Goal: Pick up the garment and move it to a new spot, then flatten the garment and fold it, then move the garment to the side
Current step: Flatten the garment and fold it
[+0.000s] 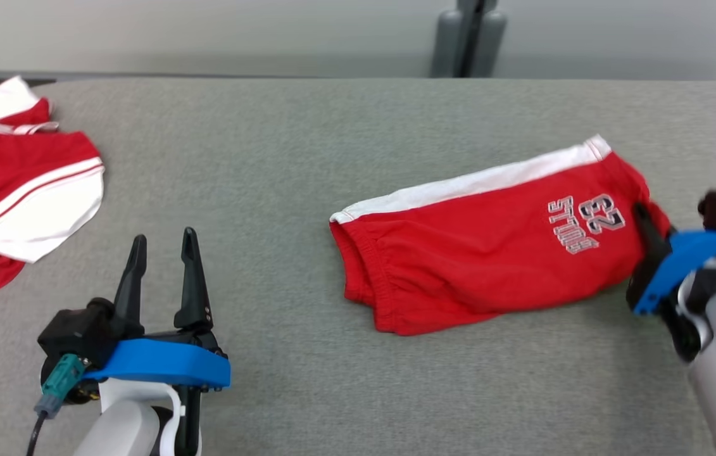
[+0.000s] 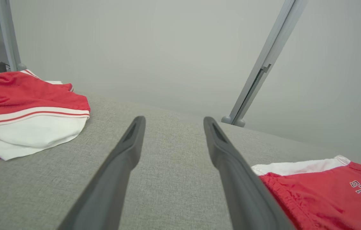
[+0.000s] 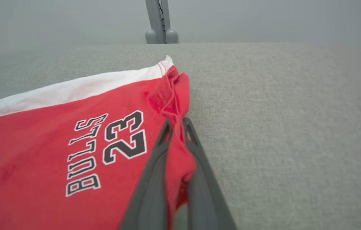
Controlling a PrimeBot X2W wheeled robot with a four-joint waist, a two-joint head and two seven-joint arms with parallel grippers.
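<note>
Right gripper (image 3: 176, 124) was pinched shut on the bunched hem at the right edge of the red Bulls 23 shorts (image 1: 478, 253), which lay right of centre on the grey cloth-covered table (image 1: 269, 158). The left gripper (image 1: 164, 235) stood with fingers apart over bare table, well clear. Shorts looked already doubled over and fairly flat, white stripe along the far edge. I judged this the grasp for folding the right end over toward the left, so the next move called for a low drag or lift that kept the fold from slipping.
</note>
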